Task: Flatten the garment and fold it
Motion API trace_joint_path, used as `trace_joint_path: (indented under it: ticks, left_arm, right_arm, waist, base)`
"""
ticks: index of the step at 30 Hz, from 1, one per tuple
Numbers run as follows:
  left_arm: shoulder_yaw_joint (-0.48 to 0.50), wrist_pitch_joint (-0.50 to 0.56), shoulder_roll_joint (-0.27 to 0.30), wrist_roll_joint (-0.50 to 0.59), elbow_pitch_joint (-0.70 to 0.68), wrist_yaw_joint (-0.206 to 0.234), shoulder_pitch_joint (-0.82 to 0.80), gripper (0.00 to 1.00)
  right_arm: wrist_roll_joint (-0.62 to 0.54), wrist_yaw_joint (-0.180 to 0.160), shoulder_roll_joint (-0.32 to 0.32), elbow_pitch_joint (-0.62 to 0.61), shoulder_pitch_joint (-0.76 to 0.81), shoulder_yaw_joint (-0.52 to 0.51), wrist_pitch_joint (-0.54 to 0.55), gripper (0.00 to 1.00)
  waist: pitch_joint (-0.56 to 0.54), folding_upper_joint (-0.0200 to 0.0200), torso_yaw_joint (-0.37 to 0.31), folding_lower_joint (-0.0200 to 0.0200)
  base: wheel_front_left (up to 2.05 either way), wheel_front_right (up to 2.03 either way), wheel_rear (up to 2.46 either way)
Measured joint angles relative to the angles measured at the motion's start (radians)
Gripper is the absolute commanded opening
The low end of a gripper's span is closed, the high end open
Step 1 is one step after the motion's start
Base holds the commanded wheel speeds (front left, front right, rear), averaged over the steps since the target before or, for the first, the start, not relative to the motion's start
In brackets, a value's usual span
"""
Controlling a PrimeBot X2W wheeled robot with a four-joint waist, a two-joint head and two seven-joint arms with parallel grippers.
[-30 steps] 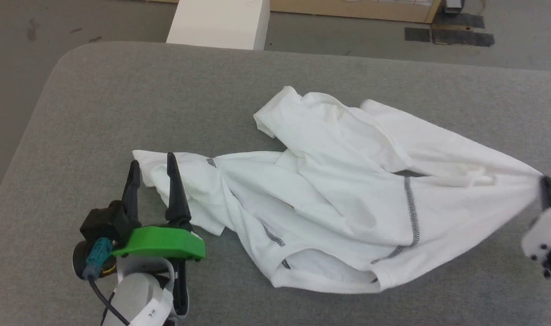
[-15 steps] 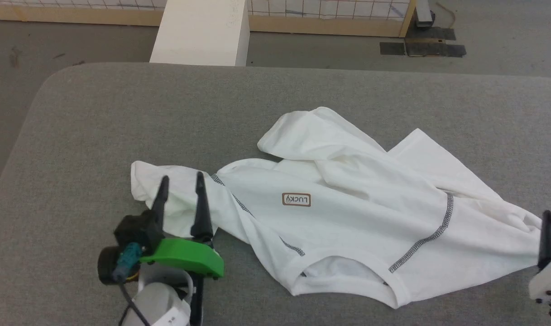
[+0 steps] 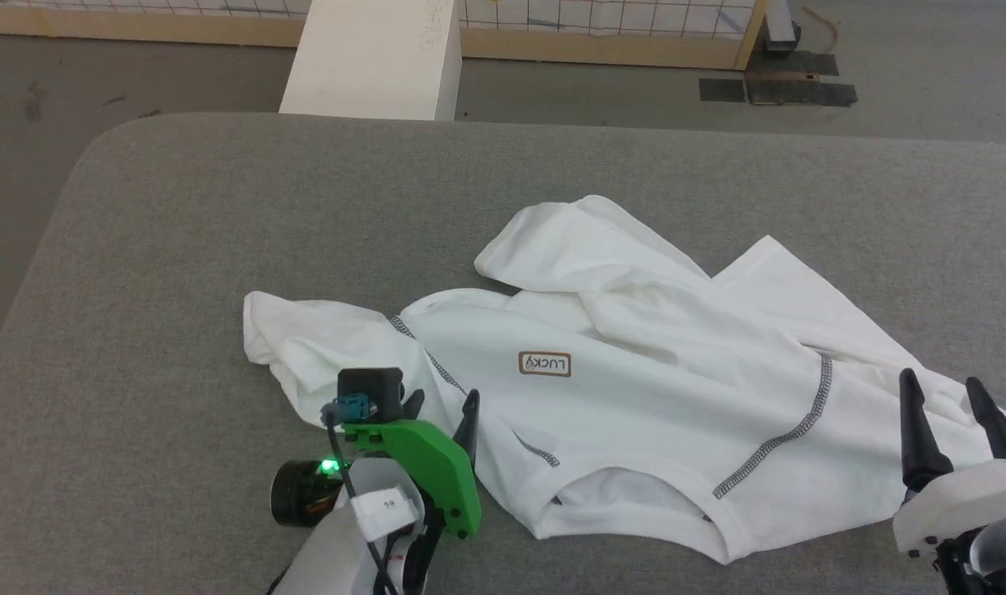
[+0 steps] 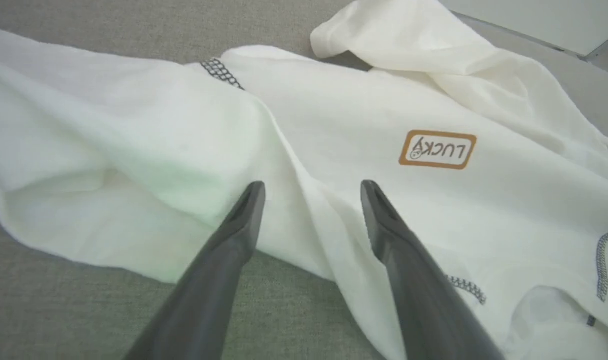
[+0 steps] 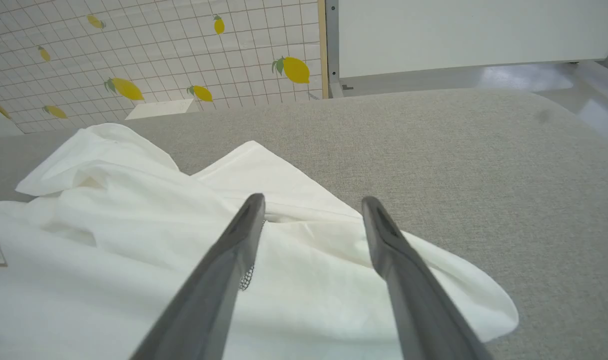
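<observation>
1. Flattening is judged to be the step in hand; folding is not yet begun. The garment [image 3: 635,397] is seen crumpled on the grey worktop [image 3: 221,207], centre to right, w/ the neck opening twd the robot and the patch [image 3: 545,364] face up.
2. The left end effector [image 3: 445,398] is held wide open w/ nothing gripped. It is poised over the bunched left part of the shirt, and in the left wrist view a ridge of cloth is seen b/w its fingers. Contact can't be told.
3. The right end effector [image 3: 941,380] is likewise spread wide and empty, and is set over the shirt's right tip, nr the worktop's right side.
4. Next move, as judged: cloth is to be pinched at both ends & drawn apart so the heaped layers are spread. The flap [image 3: 552,240] folded over the upper middle must also be laid out. The fabric is thin, so a low, shallow pinch is called for, else nothing may be caught.
5. Count: garment x1; patch x1; grey seams [image 3: 779,434] x2 seen; end effectors x2; white box [image 3: 374,58] x1, beyond the worktop's far edge.
</observation>
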Motion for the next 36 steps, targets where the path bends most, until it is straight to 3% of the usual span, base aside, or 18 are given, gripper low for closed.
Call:
trace_joint_path:
  ticks: [3,4,5,6,15,26,27,28,29,33,36]
  left_arm:
    - [-0.002,0.055,0.0,-0.004,0.014,0.011,-0.012,0.97]
    - [-0.002,0.065,0.0,-0.005,0.016,0.017,-0.016,0.45]
    - [-0.002,0.068,0.001,-0.005,0.017,0.02,-0.018,0.14]
    - [-0.001,0.069,0.001,-0.006,0.017,0.02,-0.02,0.0]
    - [0.034,0.04,0.019,-0.049,-0.065,0.028,0.042,0.0]
    - [0.147,0.08,0.1,-0.076,-0.21,0.169,0.304,0.0]
    - [0.151,0.087,0.099,-0.082,-0.211,0.176,0.315,0.04]
    - [0.151,0.094,0.098,-0.086,-0.211,0.178,0.325,0.92]
    - [0.152,0.092,0.097,-0.09,-0.211,0.177,0.328,1.0]
    - [0.164,0.049,0.093,-0.104,-0.216,0.179,0.327,1.0]
    - [0.169,-0.038,0.093,-0.086,-0.234,0.168,0.319,1.0]
  right_arm:
    - [0.001,0.0,0.0,0.0,0.0,0.021,0.004,1.0]
    - [0.001,0.0,0.0,0.0,0.0,0.026,0.004,1.0]
    - [0.001,0.0,0.0,0.0,0.0,0.029,0.004,1.0]
    - [0.001,0.0,0.0,0.0,0.0,0.032,0.004,1.0]
    - [0.001,0.0,0.0,-0.007,0.011,0.029,0.005,1.0]
    - [0.011,0.0,0.0,-0.021,0.022,0.011,0.021,1.0]
    - [0.011,0.0,0.0,-0.022,0.022,0.01,0.022,1.0]
    - [0.011,0.0,0.0,-0.023,0.022,0.011,0.025,1.0]
    - [0.01,0.0,0.0,-0.025,0.022,0.013,0.03,1.0]
    - [0.006,0.0,0.0,-0.033,0.022,0.02,0.037,1.0]
    - [0.004,0.0,0.0,-0.039,0.022,0.027,0.039,1.0]
  waist:
    - [0.002,0.0,-0.007,0.0]
    - [0.002,0.0,-0.01,0.0]
    - [0.002,0.0,-0.013,0.0]
    - [0.002,0.0,-0.015,0.0]
    - [-0.016,0.0,0.003,0.0]
    - [-0.016,0.0,0.091,0.0]
    - [-0.015,0.0,0.098,0.0]
    - [-0.015,0.0,0.107,0.0]
    - [-0.014,0.0,0.114,0.0]
    - [-0.014,0.0,0.138,0.0]
    - [-0.018,0.0,0.146,0.0]
  base:
    - [0.0,0.0,0.0]
    - [0.0,0.0,0.0]
    - [0.0,0.0,0.0]
    - [0.0,0.0,0.0]
    - [0.0,0.0,0.0]
    - [0.0,0.0,0.0]
    - [0.0,0.0,0.0]
    - [0.0,0.0,0.0]
    - [0.0,0.0,0.0]
    - [0.0,0.0,0.0]
    - [0.0,0.0,0.0]
